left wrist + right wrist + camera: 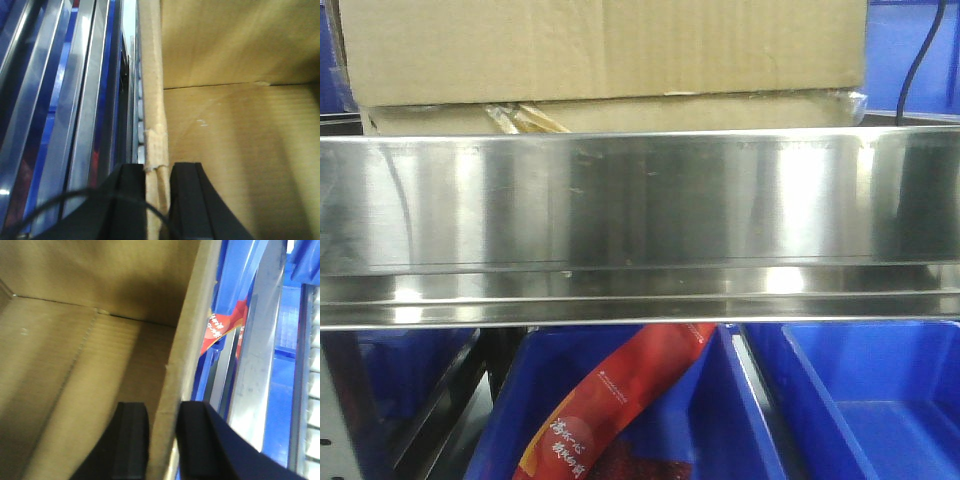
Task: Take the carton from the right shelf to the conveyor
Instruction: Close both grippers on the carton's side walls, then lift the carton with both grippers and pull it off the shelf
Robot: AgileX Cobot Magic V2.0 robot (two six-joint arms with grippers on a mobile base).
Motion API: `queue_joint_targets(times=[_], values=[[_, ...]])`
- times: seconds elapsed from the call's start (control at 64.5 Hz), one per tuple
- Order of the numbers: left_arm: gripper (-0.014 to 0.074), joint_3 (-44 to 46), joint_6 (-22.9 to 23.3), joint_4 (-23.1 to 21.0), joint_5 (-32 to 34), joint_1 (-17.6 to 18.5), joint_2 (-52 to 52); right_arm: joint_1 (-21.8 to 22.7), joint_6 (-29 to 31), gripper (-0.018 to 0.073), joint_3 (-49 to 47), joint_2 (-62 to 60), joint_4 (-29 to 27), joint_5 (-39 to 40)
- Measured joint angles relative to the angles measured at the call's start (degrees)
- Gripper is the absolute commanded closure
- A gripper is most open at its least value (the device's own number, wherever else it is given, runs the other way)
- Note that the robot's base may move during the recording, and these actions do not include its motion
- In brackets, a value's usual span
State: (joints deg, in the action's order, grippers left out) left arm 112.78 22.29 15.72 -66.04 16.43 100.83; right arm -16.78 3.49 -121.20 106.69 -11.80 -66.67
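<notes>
The carton, plain brown cardboard, shows above and behind the right shelf's shiny steel front rail, with crinkled yellowish tape at its lower edge. My left gripper straddles the carton's left wall, one black finger outside and one inside the open box, shut on the cardboard. In the same way my right gripper is shut on the carton's right wall. The box's inside holds nothing that I can see. Neither gripper appears in the front view. The conveyor is out of view.
Below the rail stand blue plastic bins; the left one holds a long red packet. A black cable hangs at the upper right. Steel rails and blue bins flank the carton's walls.
</notes>
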Motion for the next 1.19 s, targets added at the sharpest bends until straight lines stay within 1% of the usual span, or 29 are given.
queue_joint_targets(times=[0.124, 0.233, 0.372, 0.543, 0.713, 0.822, 0.899, 1.023, 1.101, 1.194], values=[[0.061, 1.5, 0.1, -1.6, -2.8, 0.0, -0.6, 0.0, -0.1, 0.0623, 0.2, -3.0, 0.4, -1.7], [0.061, 3.9, 0.1, -2.0, -3.8, 0.9, -3.0, 0.0, -0.3, 0.0623, 0.2, -6.8, 0.8, -2.9], [0.061, 6.1, 0.1, -0.3, -4.4, 3.6, -8.3, 0.0, -0.6, 0.0623, 0.2, -12.7, 1.0, -4.1], [0.061, 4.6, 0.2, 0.8, -4.8, 7.5, -14.2, 0.0, -0.8, 0.0623, 3.5, -19.8, 1.0, -4.1], [0.061, -0.5, 0.4, 1.7, -5.5, 12.6, -18.7, 0.0, -0.9, 0.0623, 11.6, -26.8, 1.1, -4.6], [0.061, -5.0, 1.7, 2.0, -5.7, 15.2, -21.4, 0.0, -1.0, 0.0623, 17.9, -31.9, 1.5, -4.7], [0.061, -8.8, 3.2, 2.0, -5.7, 16.1, -23.6, 0.0, -1.2, 0.0623, 23.4, -35.4, 1.5, -4.7], [0.061, -14.6, 4.9, 0.8, -5.6, 16.9, -26.7, 0.0, -1.6, 0.0623, 30.6, -40.4, 0.8, -3.6], [0.061, -18.0, 6.0, -0.3, -5.1, 16.9, -28.6, 0.0, -1.7, 0.0623, 34.0, -43.0, 0.3, -2.5], [0.061, -21.9, 6.8, -1.0, -4.2, 17.1, -30.9, 0.0, -1.7, 0.0623, 35.7, -45.0, -0.2, -1.8]])
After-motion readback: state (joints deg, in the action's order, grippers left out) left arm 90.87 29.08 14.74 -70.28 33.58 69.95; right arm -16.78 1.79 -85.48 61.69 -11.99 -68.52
